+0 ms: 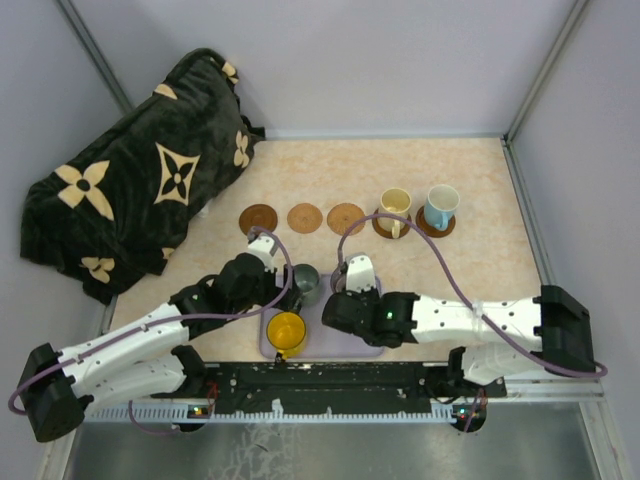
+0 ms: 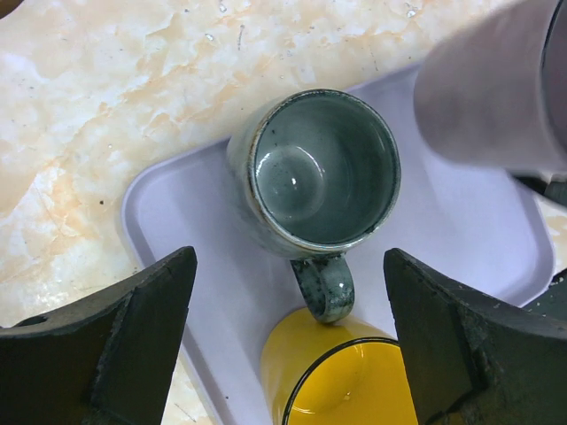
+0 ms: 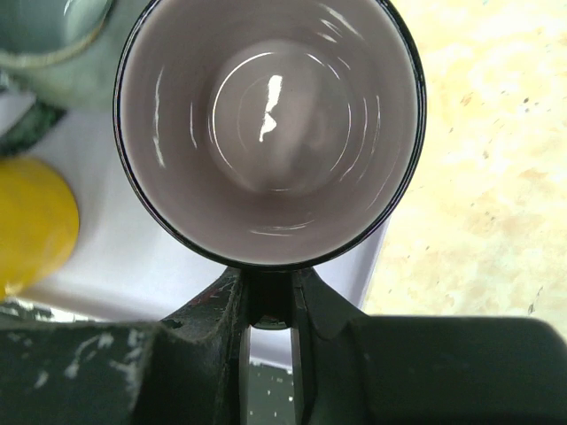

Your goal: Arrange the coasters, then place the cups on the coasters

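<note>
Right gripper (image 3: 270,305) pinches the purple cup (image 3: 270,124) by its handle, a bare coaster (image 1: 346,217) directly on its far side; left gripper (image 2: 288,274) gapes above the green cup (image 2: 314,168).

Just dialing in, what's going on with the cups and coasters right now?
The coasters lie in a row. The cream cup and the light blue cup sit on the two rightmost, and the other three are bare. The right gripper is shut on the handle of the purple-grey cup at the right edge of the lavender tray. The left gripper, open, hovers over the grey-green cup, which stands on the tray beside the yellow cup.
</note>
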Tool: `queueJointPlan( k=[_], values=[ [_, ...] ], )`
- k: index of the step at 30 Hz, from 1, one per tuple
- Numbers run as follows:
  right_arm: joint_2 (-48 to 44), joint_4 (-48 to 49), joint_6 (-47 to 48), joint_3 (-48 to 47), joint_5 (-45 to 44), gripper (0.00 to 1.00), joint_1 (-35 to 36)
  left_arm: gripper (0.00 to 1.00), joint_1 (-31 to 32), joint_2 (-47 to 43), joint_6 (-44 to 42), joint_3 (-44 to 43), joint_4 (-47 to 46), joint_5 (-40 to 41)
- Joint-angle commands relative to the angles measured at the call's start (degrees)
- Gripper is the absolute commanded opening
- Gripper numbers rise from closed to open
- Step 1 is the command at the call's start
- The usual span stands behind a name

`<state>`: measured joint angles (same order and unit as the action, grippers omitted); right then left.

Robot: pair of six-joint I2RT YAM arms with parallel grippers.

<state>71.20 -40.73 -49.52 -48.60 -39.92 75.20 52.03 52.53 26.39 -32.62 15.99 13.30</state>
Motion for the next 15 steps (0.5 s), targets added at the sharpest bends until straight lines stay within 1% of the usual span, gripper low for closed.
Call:
queueJointPlan(
  k=[1, 3, 7, 11, 15],
  values=[
    [-1.1, 11.7, 8.7, -6.2, -1.9, 0.00, -9.3, 0.93, 0.4, -1.0, 0.5, 0.9, -1.4, 2.8],
    [0.9, 14.2, 12.2, -8.5, 0.0, 0.00, -12.9, 0.93, 0.4, -1.3, 0.6, 1.0, -1.3, 3.8],
    [6.6, 17.2, 16.7, -14.4, 2.0, 0.00, -17.9, 0.94, 0.4, -2.2, 1.9, 1.6, -0.8, 6.7],
    [12.8, 20.4, 18.7, -19.8, 6.1, 0.00, -22.2, 0.94, 0.3, -3.2, 2.3, 2.5, -1.0, 8.8],
    [19.2, 20.3, 19.5, -25.5, 8.3, 0.00, -25.6, 0.95, 0.3, -3.0, 2.2, 2.7, -1.0, 8.8]
  ],
)
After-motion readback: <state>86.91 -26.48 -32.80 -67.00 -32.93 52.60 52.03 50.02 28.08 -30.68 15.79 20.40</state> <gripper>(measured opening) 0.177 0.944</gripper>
